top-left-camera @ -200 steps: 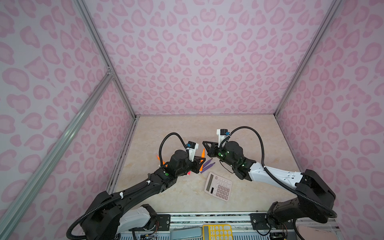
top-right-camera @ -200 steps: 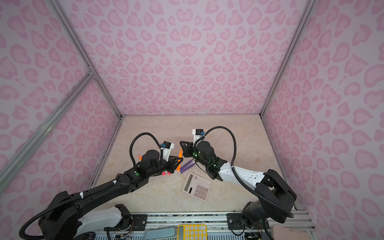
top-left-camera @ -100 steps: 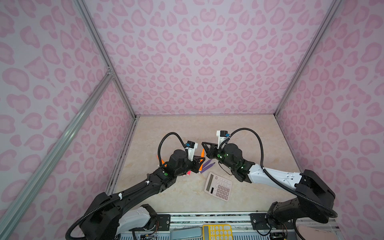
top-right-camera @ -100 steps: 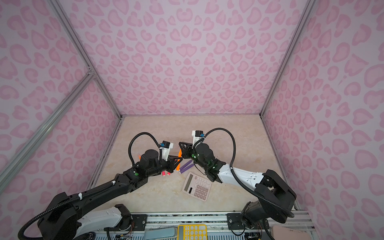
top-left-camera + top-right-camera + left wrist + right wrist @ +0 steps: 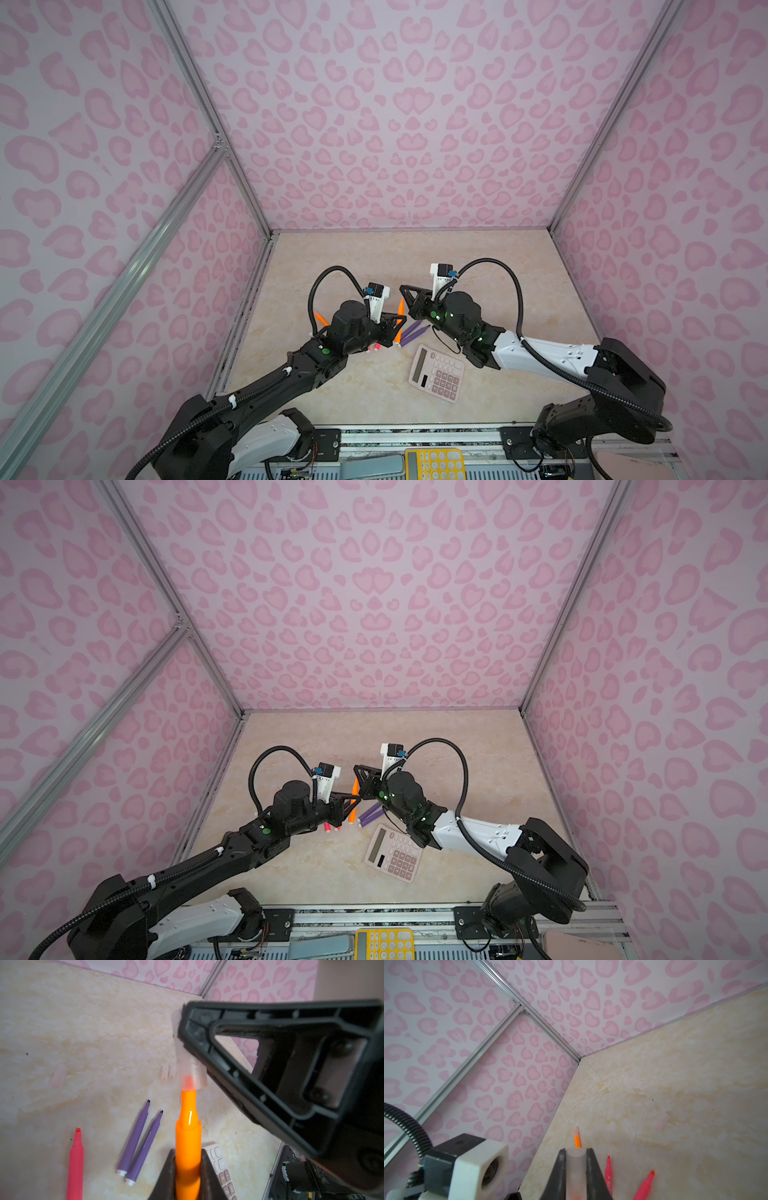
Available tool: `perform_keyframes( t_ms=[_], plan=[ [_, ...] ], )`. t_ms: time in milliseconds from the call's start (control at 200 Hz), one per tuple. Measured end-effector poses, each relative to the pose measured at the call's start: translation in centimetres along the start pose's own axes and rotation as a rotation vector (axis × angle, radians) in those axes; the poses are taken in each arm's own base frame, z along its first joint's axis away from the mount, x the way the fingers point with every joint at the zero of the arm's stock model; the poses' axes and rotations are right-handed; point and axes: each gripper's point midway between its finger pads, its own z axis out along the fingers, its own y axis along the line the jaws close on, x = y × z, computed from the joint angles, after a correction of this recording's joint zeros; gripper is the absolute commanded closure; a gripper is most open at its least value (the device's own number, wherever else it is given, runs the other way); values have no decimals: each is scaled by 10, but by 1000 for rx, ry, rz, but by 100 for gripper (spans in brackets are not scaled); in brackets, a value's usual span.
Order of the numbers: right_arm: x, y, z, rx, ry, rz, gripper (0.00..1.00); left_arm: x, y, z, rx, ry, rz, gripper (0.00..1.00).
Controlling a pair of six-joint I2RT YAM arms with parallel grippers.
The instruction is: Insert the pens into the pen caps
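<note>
Left wrist view is showing the left gripper (image 5: 188, 1154) clamping an orange pen (image 5: 188, 1136), its tip sitting inside a cap (image 5: 193, 1076); the right gripper (image 5: 576, 1152) is pinching that cap. Two purple pens (image 5: 134, 1140) are lying just beside the calculator (image 5: 218, 1159).

The walls (image 5: 415, 124) are pale lilac-white strewn with pink heart-like leopard spots, and the surface (image 5: 353, 253) is cream marbled with beige. The calculator (image 5: 436, 374) is pale pink with greyish keys; just beside it lie two purple pens (image 5: 134, 1140) with white butt ends and dark tips, and farther from it a pink-red pen (image 5: 75, 1163). The bright orange pen (image 5: 188, 1136) in the black left hand (image 5: 188, 1159) shows its tip red-orange through a frosted, nearly colourless cap (image 5: 192, 1072).
</note>
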Motion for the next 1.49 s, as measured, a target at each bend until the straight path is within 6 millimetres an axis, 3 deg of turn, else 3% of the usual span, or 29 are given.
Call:
perform_keyframes(
  t_ms=[375,700,1025,1095,1185,1290,1390,1495],
  plan=[
    [8,5,7,-7,20,-11,100,-6,3,-4,-18,-34,-4,96],
    [22,8,-6,-23,-7,-1,100,-2,5,-13,53,-7,-50,96],
    [17,19,-16,-113,-53,18,100,-5,-6,-21,111,-24,-40,96],
    [16,21,-17,-121,-57,16,88,-7,-8,-22,116,-30,-37,96],
    [13,23,-19,-122,-60,6,63,-8,-9,-22,122,-34,-32,96],
    [12,28,-20,-125,-46,-20,41,-18,5,-21,54,-79,-48,96],
    [3,30,-20,-113,-55,-41,36,-18,5,-18,50,-76,-47,96],
    [-13,22,-15,-77,-72,-54,36,-19,5,-14,37,-72,-47,96]
  ],
)
